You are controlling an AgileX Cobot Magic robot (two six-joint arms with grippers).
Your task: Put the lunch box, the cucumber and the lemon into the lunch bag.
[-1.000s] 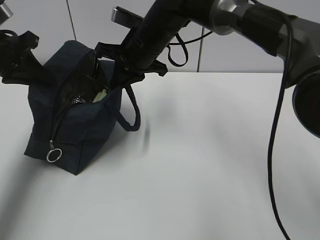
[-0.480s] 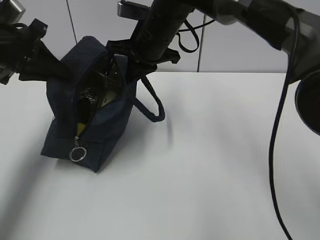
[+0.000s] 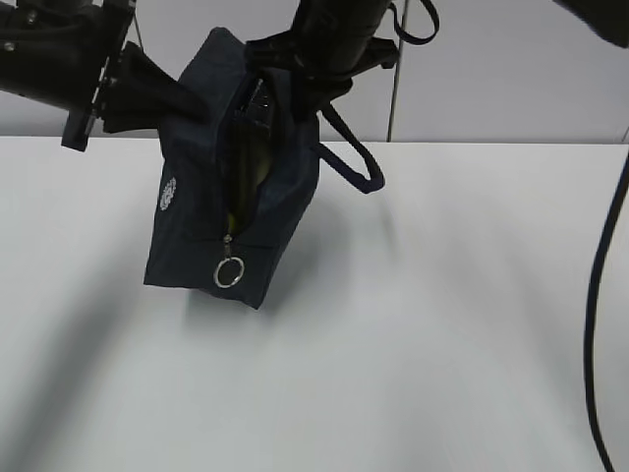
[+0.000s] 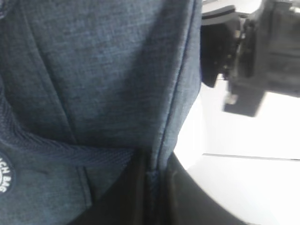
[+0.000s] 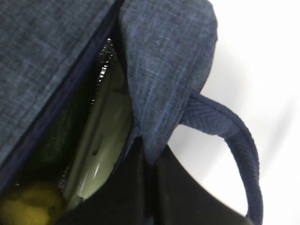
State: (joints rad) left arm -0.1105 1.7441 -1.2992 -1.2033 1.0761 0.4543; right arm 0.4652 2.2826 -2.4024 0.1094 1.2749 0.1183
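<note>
The lunch bag (image 3: 231,197) hangs pinched between both arms: the left claw (image 4: 152,187) is closed on a fabric seam of its side wall, the right claw (image 5: 150,187) closed on the rim just beside a loop handle. Just inside the opening next to the right claw lie the lunch box (image 5: 105,145) and the lemon (image 5: 30,204). The cucumber cannot be made out in the dark interior, so the packing looks nearly or fully done, though I cannot confirm it.

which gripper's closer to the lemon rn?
Right. The right gripper pinches the lunch bag edge right beside the lemon inside; the left gripper grips the bag's outer wall.
</note>
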